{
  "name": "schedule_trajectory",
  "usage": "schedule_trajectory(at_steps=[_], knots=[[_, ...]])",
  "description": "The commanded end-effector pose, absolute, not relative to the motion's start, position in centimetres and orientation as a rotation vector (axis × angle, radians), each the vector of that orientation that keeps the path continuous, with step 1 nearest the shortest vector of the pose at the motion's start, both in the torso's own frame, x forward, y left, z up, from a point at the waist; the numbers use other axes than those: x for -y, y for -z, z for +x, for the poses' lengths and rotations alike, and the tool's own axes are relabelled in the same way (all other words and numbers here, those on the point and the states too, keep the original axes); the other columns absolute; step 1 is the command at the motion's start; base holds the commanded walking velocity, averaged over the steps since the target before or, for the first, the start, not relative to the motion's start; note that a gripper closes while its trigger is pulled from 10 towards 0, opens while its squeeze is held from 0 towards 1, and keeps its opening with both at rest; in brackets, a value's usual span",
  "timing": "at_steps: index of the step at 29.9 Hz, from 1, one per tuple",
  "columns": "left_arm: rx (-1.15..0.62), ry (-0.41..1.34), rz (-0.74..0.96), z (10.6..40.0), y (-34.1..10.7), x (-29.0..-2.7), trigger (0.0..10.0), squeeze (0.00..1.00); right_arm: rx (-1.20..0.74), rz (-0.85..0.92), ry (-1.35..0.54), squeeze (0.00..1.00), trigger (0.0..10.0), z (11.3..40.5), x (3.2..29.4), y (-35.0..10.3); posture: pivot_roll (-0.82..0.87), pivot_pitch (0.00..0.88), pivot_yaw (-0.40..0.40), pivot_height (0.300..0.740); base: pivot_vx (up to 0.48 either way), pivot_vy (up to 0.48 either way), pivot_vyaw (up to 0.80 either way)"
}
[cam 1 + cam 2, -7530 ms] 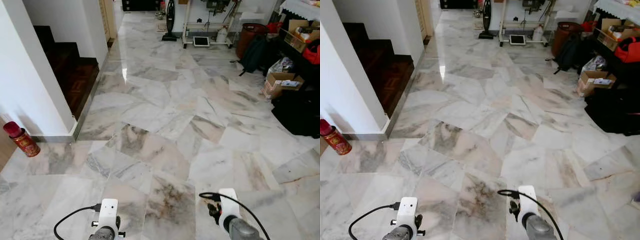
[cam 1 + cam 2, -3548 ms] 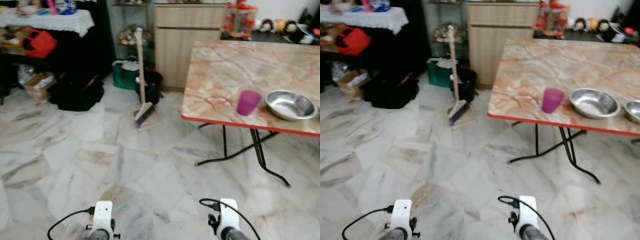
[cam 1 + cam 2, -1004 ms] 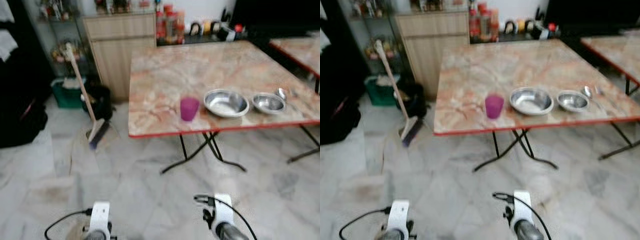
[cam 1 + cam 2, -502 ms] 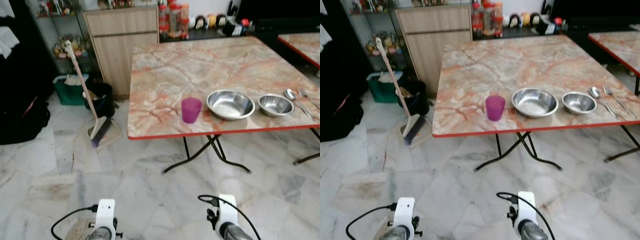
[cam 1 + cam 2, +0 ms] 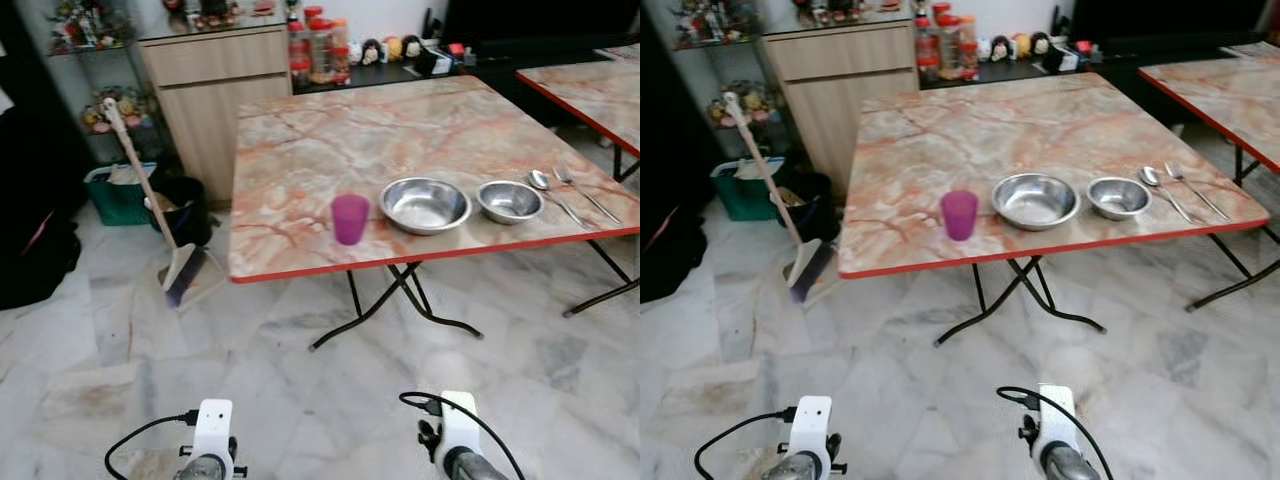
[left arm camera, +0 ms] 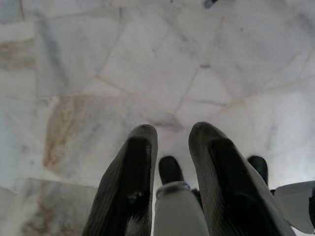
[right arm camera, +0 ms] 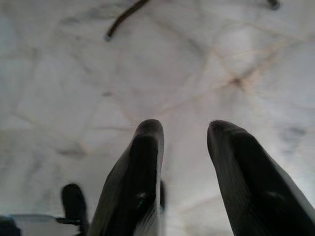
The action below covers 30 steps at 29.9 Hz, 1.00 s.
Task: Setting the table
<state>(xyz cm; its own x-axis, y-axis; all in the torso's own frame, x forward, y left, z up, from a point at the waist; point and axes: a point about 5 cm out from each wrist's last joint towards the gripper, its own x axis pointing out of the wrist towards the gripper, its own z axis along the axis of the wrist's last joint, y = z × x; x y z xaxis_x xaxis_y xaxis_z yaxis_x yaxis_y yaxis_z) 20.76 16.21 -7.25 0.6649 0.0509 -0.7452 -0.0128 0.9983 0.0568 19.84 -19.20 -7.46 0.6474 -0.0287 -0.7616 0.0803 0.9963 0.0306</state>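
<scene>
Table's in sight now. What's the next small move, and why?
Probably step forward toward the table. The purple cup, two steel bowls, a spoon and a fork sit along its near edge, with bare floor between. Both arms hang low, the left claw and right claw open over the tiles, too far to reach.

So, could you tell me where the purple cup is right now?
In the left eye view, the purple cup stands near the table's front edge, just left of the larger steel bowl.

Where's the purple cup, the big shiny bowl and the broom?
purple cup (image 5: 350,219), left eye view, its side wall.
big bowl (image 5: 425,205), left eye view, its inner bottom.
broom (image 5: 182,272), left eye view, its head.
</scene>
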Motion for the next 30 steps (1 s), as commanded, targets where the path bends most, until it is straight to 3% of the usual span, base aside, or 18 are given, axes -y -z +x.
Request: schedule_trajectory(at_steps=[1, 9, 16, 30], knots=[[-0.850, -0.036, 0.068, 20.4, 7.4, -16.8, 10.0, 0.00, -0.848, 0.065, 0.036, 0.00, 10.0, 20.3, 18.4, 7.3, -0.14, 0.000, 0.024, 0.740, 0.000, -0.289, 0.00], [-0.850, -0.030, 0.060, 20.4, 7.4, -16.4, 10.0, 0.00, -0.836, 0.025, 0.038, 0.00, 10.0, 20.3, 18.9, 7.2, -0.14, 0.000, 0.019, 0.740, 0.000, -0.283, 0.00], [-0.844, -0.026, 0.048, 20.4, 7.4, -16.3, 10.0, 0.00, -0.835, 0.037, 0.046, 0.00, 10.0, 20.1, 19.1, 7.2, -0.15, 0.000, 0.017, 0.740, 0.000, -0.282, 0.70], [-0.821, -0.004, 0.023, 20.7, 7.3, -15.7, 10.0, 0.00, -0.834, 0.044, 0.051, 0.00, 10.0, 20.1, 19.3, 7.2, -0.15, 0.000, 0.013, 0.740, 0.000, -0.274, 0.00]])
